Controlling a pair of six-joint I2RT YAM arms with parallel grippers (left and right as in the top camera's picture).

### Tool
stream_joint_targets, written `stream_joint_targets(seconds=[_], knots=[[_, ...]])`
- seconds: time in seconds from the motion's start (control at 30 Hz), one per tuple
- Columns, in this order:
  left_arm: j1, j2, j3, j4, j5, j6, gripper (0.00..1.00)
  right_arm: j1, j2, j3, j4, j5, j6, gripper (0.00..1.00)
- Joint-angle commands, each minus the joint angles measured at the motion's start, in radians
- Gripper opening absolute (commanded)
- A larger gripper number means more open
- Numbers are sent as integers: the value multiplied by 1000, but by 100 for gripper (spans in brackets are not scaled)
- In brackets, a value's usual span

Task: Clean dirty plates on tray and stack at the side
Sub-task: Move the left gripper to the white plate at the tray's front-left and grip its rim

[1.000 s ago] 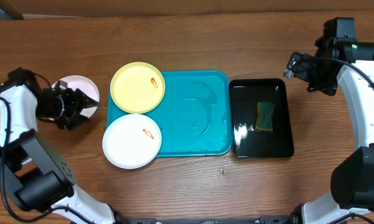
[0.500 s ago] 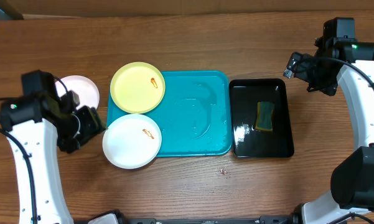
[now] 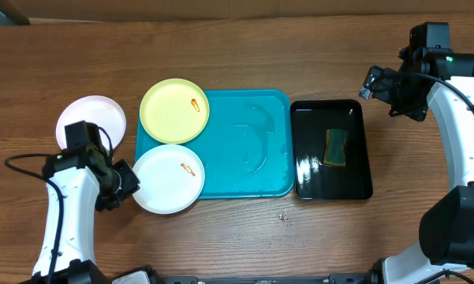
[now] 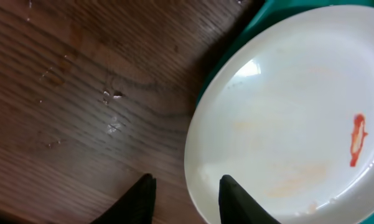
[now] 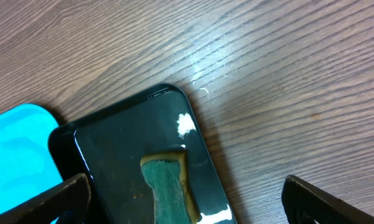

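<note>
Overhead, a white plate (image 3: pixel 91 118) with no smear that I can see sits far left on the tabletop (image 3: pixel 244 237), apart from the blue tray (image 3: pixel 276 177). Near it the left hand (image 4: pixel 187 186) is just above the rim of a second white plate (image 3: pixel 168 178), which bears an orange-red streak (image 4: pixel 357 140) and hangs over the tray's left edge. In the wrist view its fingers (image 4: pixel 143 196) are parted a little, one outside the rim and one over the plate, not pinched. Next along, a yellow plate (image 3: pixel 173 110), also smeared, overhangs the tray's far left corner. Just right of the tray a black tray (image 3: pixel 355 185) holds a sponge (image 3: pixel 336 147), with the right hand (image 5: pixel 184 186) spread wide and empty above it. These plates look stiff, light and glossy, so probably slick. I would take the smeared white one by its overhanging rim and pinch firmly, since the shallow lip gives little to grip.
</note>
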Motion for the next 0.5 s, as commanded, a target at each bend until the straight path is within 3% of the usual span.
stream_joint_targets(seconds=[0.0, 0.13, 0.27, 0.47], knots=[[-2, 3, -55, 52, -16, -14, 31, 3, -9, 11, 6, 6, 5, 100], [-2, 3, -117, 138, -15, -14, 30, 3, -9, 11, 6, 6, 5, 100], [-2, 3, -151, 184, -14, -14, 19, 3, -9, 11, 6, 6, 5, 100], [-2, 3, -156, 189, 0, -14, 11, 3, -9, 11, 5, 6, 5, 100]])
